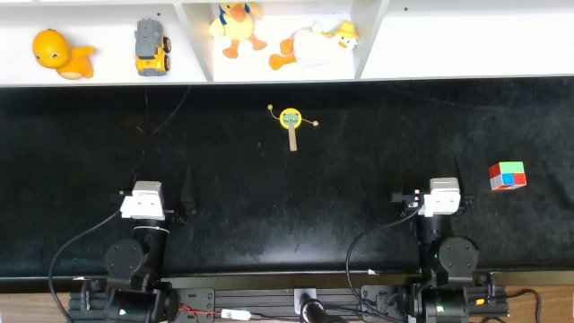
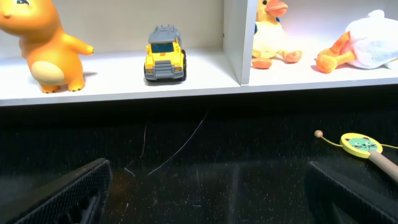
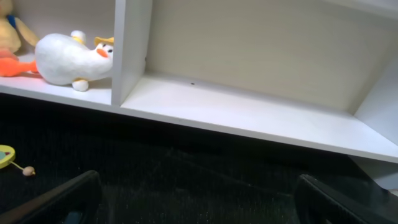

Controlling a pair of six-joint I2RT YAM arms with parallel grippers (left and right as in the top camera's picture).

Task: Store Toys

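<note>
Toys left out on the table [image 1: 108,161] are two. The rattle [image 1: 290,119] lies flat near the far edge, about midway along it, just in front of the shelf [image 1: 448,54]. The cube [image 1: 507,176] sits near the right edge, ahead of your right arm and a little outboard of it.

Both of your grippers are released. The left gripper [image 2: 208,165] and the right gripper [image 3: 198,176] each hang with fingers spread wide over bare table, holding nothing, well short of either toy.

The rattle looks light and stiff, but awkward: a thin disc lying low, a slim wooden handle pointing toward the near edge, and small beads on strings that will flop about. Close across the handle near the disc rather than on the disc itself, and come down squarely, since there is little height to catch.

The cube should be light and rigid, with smooth faces that may slip. Take it on two opposite flat sides, not across the corners.

On the shelf, a figure [image 1: 63,54] and a truck [image 1: 152,47] fill the left bay, and two plush ducks [image 1: 237,25] [image 1: 314,45] the middle. The right bay is bare, so you likely have the most room there.
</note>
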